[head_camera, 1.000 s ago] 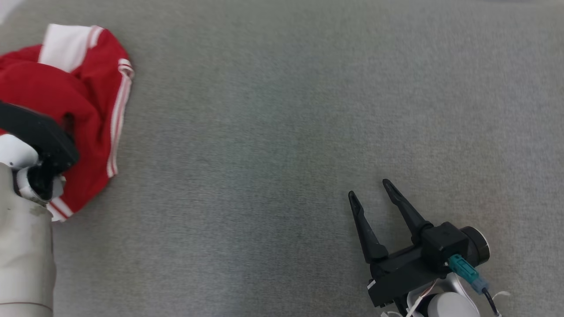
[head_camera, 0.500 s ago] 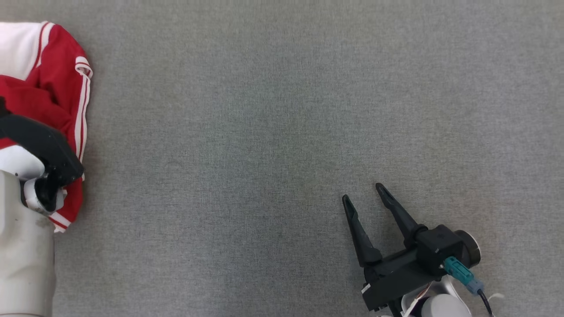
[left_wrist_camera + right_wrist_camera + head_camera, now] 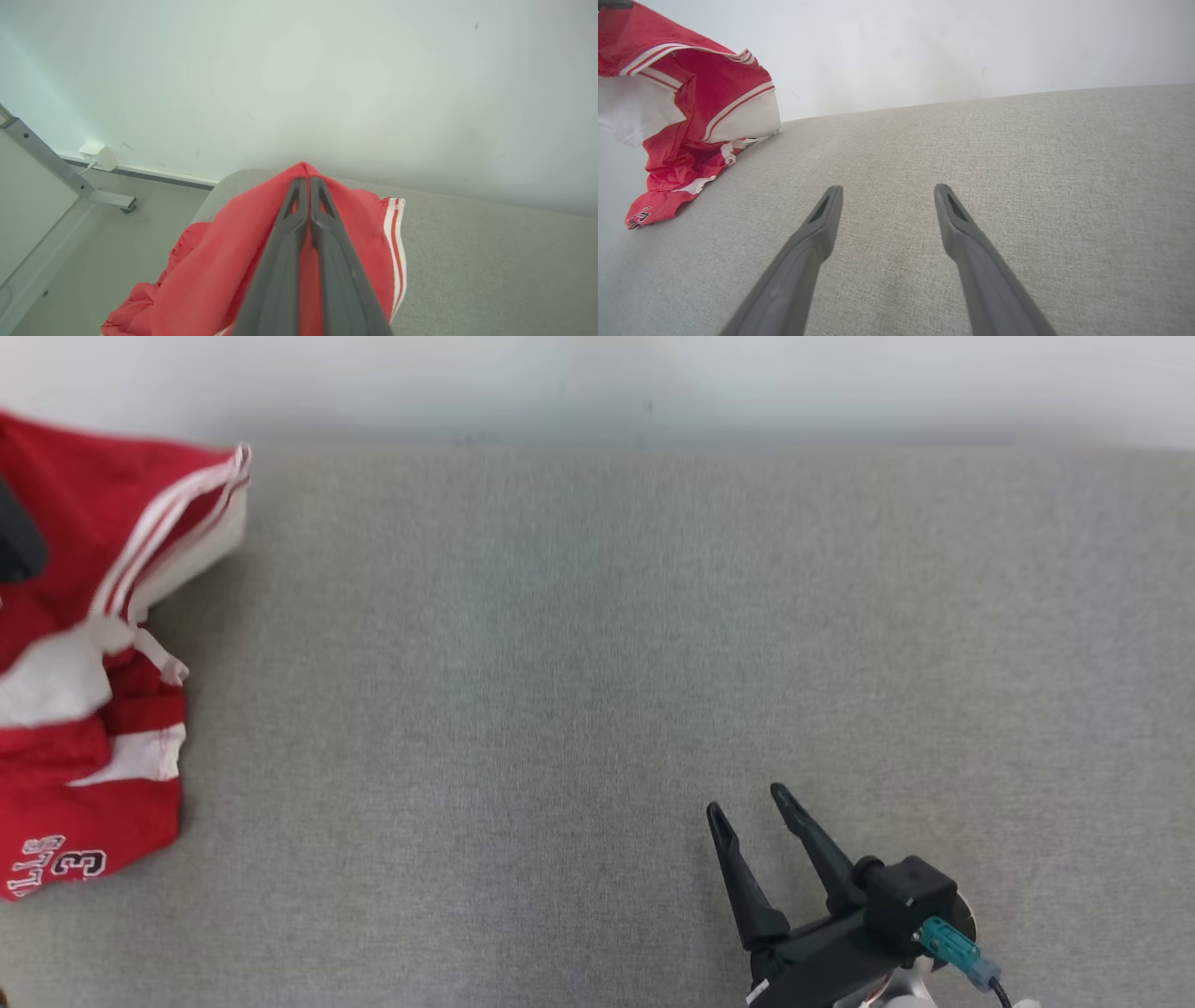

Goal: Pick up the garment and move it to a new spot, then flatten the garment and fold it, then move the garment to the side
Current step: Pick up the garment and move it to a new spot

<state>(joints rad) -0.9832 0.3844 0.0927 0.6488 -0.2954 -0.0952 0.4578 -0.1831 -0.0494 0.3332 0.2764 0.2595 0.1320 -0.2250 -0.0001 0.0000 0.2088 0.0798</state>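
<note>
garment of red fabric with white stripes (image 3: pixel 84 644) hangs at the left edge of the grey woven surface (image 3: pixel 560 663), near the white wall (image 3: pixel 597 383), pinched between the closed left gripper (image 3: pixel 304 179), lower folds touching the surface. the surface stretches wide to its right. the right gripper (image 3: pixel 747 800), spread wide and holding nothing, is well apart; a grey metal frame leg (image 3: pixel 51 163) stands beyond the left edge.

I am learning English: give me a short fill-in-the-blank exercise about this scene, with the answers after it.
The left gripper is shut on the ____ garment.
The right gripper holds its jaws ____ above the grey surface.
The stripes on the garment are ____.
Missing words: red; open; white.
</note>
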